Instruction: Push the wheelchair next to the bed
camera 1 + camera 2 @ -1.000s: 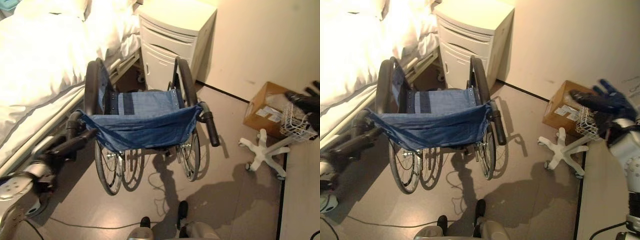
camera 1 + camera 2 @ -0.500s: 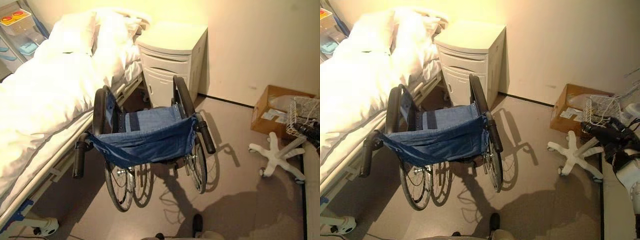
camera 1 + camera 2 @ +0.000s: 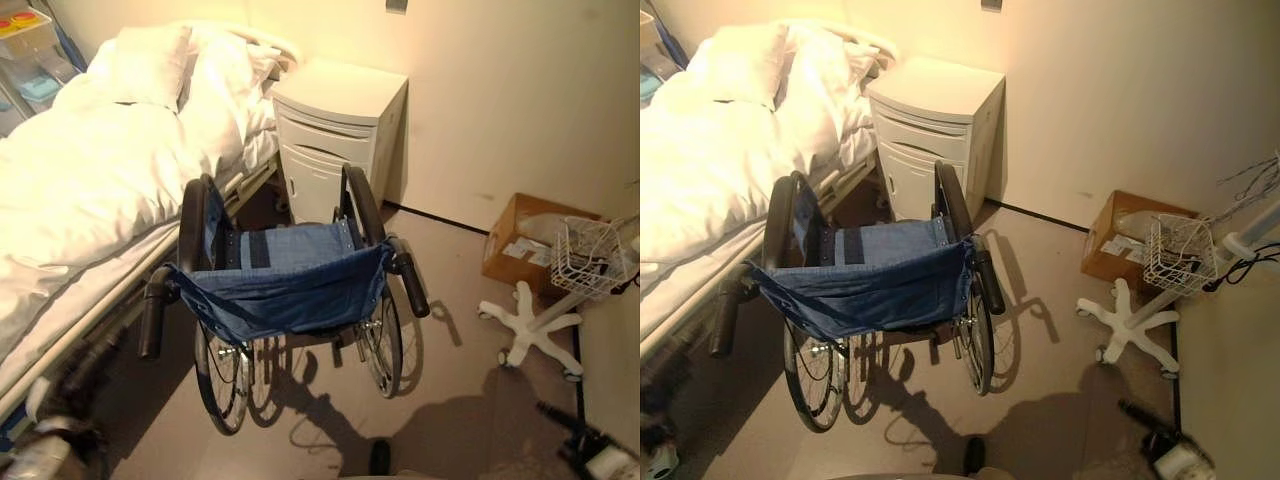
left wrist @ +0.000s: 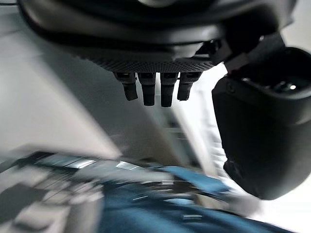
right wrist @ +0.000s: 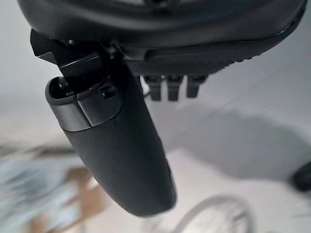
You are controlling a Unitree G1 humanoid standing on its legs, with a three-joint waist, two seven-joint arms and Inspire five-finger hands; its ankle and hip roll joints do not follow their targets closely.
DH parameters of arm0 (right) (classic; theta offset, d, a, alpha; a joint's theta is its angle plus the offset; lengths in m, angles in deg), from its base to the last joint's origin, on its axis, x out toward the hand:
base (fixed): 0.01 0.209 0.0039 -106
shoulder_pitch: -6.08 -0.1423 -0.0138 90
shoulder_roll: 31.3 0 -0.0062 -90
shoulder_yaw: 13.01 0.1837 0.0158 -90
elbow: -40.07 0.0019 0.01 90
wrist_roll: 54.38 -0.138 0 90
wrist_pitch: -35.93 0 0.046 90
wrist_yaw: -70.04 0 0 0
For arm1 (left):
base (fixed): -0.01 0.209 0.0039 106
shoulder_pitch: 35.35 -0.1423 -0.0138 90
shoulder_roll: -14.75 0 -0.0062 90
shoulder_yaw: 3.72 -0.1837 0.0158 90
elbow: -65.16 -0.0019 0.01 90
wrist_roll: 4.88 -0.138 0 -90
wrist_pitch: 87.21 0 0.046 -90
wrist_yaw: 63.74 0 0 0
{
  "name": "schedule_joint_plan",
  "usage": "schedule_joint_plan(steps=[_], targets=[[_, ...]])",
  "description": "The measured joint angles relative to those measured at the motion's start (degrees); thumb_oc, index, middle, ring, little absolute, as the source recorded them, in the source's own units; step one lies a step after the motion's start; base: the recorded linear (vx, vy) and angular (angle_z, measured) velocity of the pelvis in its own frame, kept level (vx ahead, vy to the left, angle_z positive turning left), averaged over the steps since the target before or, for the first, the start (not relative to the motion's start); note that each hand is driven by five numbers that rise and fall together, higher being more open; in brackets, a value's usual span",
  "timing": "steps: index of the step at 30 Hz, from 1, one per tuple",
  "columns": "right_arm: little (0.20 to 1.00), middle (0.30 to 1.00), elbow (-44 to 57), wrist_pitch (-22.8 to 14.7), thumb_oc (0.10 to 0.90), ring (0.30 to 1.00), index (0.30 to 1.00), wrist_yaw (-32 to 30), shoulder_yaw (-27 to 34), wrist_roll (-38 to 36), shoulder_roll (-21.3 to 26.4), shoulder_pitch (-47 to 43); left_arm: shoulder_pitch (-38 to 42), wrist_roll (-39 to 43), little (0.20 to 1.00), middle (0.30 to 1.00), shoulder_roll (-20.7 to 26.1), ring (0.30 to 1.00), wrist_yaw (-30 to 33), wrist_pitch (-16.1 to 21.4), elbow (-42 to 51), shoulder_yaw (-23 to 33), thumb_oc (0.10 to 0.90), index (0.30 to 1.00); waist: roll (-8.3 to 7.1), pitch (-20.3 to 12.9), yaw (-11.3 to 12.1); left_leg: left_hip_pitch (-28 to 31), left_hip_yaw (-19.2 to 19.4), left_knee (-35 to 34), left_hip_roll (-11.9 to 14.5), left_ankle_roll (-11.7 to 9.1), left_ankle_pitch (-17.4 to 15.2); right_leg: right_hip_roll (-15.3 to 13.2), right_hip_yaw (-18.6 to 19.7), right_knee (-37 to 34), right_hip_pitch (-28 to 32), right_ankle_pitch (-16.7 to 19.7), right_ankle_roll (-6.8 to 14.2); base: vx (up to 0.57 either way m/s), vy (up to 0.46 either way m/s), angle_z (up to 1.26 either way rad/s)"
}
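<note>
The wheelchair (image 3: 285, 275), with a blue cloth seat and back and black push handles, stands close along the white bed (image 3: 90, 180), facing the wall. Its left push handle (image 3: 152, 315) and right push handle (image 3: 410, 285) are both free. My left hand (image 3: 80, 375) hangs low by the bed frame, behind the left wheel, and touches nothing. In the left wrist view its fingers (image 4: 153, 90) are relaxed and hold nothing, with blue cloth past them. My right hand (image 3: 562, 425) hangs low at the right over the floor. In its wrist view the thumb (image 5: 121, 145) stands out and the hand is open.
A white bedside cabinet (image 3: 335, 135) stands against the wall just ahead of the wheelchair. At the right are a cardboard box (image 3: 525, 245) and a white star-footed stand (image 3: 535, 335) carrying a wire basket (image 3: 590, 255). Bare floor lies behind the wheelchair.
My left hand has moved a little away from the left push handle and dropped slightly. My right hand has come down from beside the basket. The camera has shifted; the wheelchair still stands beside the bed.
</note>
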Motion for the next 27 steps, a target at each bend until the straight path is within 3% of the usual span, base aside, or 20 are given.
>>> schedule_joint_plan(steps=[3, 5, 6, 7, 9, 13, 15, 19, 22, 27], targets=[[0.9, 0.9, -12.3, -2.1, 0.8, 0.9, 0.9, -0.6, -3.9, 2.1, -5.7, -2.5, 3.3, 0.5, 0.9, 0.9, -7.2, 0.9, 0.3, 1.6, -15.1, -7.4, 0.8, 0.9, 0.42, 0.0, 0.0, -0.2, 0.0, 0.2, 0.0, 0.0, 0.0, -0.2, -0.1, 0.0, 0.2, -0.1, -0.2, -0.02, 0.014, 0.0], [0.9, 0.9, -16.1, -3.4, 0.8, 0.9, 0.9, -0.5, -5.4, 2.4, -8.8, -2.9, 3.2, 0.5, 0.9, 0.9, -10.8, 0.9, -0.4, 2.8, -20.1, -10.3, 0.8, 0.9, 0.27, 0.1, 0.0, -0.5, 0.1, 0.1, 0.0, 0.2, -0.1, -0.3, -0.6, 0.0, -0.1, -0.3, -0.1, -0.02, 0.007, -0.01], [0.9, 0.9, -18.8, -4.1, 0.8, 0.9, 0.9, -0.5, -5.8, 3.0, -9.9, -3.5, 3.7, 0.6, 0.9, 0.9, -12.3, 0.9, -0.8, 3.3, -22.9, -10.5, 0.8, 0.9, 0.91, 0.3, 0.1, -0.7, 0.2, -0.3, 0.4, 0.4, -0.1, -0.4, -1.6, 0.0, -0.1, -0.4, 0.2, -0.03, 0.016, 0.03], [0.9, 0.9, -21.6, -3.5, 0.8, 0.9, 0.9, 0.0, -6.0, 4.4, -11.2, -4.1, 3.5, 0.6, 0.9, 0.9, -14.3, 0.9, -1.2, 2.6, -25.2, -11.1, 0.8, 0.9, 1.69, -0.2, 0.5, -0.8, 0.8, -0.7, 1.7, 0.2, 0.2, -0.3, -1.9, 4.7, -1.2, -1.3, -0.4, -0.02, 0.017, 0.1], [0.9, 0.9, -26.1, -3.6, 0.8, 0.9, 0.9, 2.3, -8.7, 6.3, -11.7, -4.9, 4.3, 0.6, 0.9, 0.9, -15.2, 0.9, -2.2, 2.9, -29.8, -13.9, 0.8, 0.9, 1.55, -0.7, 0.6, -0.9, 0.0, -0.3, 1.8, -0.5, 0.3, -1.7, -1.4, 8.2, -2.0, -5.9, 1.2, -0.02, 0.017, 0.22], [0.9, 0.9, -27.4, -4.1, 0.8, 0.9, 0.9, 9.6, -15.0, 14.9, -10.6, -5.2, 6.1, 3.7, 0.9, 0.9, -17.5, 0.9, -4.1, 0.5, -38.8, -14.9, 0.8, 0.9, 2.64, -1.4, 1.4, -1.5, -1.6, 0.3, 2.5, -1.1, 0.5, -0.2, -1.6, 0.2, 1.6, -2.2, 0.8, -0.02, 0.005, 0.07], [0.9, 0.9, -28.0, -3.7, 0.8, 0.9, 0.9, 14.5, -17.2, 19.2, -9.9, -6.4, 7.8, 4.8, 0.9, 0.9, -18.5, 0.9, -4.5, -1.0, -42.8, -14.9, 0.8, 0.9, 2.94, -1.5, 1.4, -1.5, -2.2, 1.1, 2.3, -1.5, 0.3, -0.3, -1.6, -0.1, 2.2, -1.8, 0.6, -0.02, -0.007, 0.04], [0.9, 0.9, -27.9, -3.6, 0.8, 0.9, 0.9, 21.4, -21.3, 24.8, -9.4, -7.4, 9.5, 3.9, 0.9, 0.9, -17.4, 0.9, -4.6, -3.8, -43.0, -15.0, 0.8, 0.9, 1.43, -2.1, 1.4, -1.4, -2.9, 0.8, 2.0, -1.6, 0.0, -0.7, -1.8, -0.1, 2.5, -2.0, 1.0, 0.0, 0.0, 0.02], [0.9, 0.9, -28.2, -3.7, 0.8, 0.9, 0.9, 23.2, -22.3, 26.8, -10.4, -7.1, 9.9, 3.7, 0.9, 0.9, -16.2, 0.9, -3.6, -5.3, -43.0, -16.3, 0.8, 0.9, -0.05, -3.0, 1.4, -1.7, -2.9, 0.6, 1.7, -1.5, 0.0, -1.0, -1.8, 0.0, 2.1, -2.0, 1.0, 0.0, 0.0, 0.0], [0.9, 0.9, -29.0, -4.2, 0.8, 0.9, 0.9, 24.0, -23.3, 32.0, -11.4, -7.1, 10.4, 3.4, 0.9, 0.9, -15.3, 0.9, -1.6, -5.6, -43.0, -17.9, 0.8, 0.9, -0.86, -3.6, 1.3, -1.7, -2.9, 0.6, 1.4, -1.1, -0.1, -1.2, -1.8, 0.0, 2.0, -1.8, 0.8, 0.0, 0.0, 0.0]])
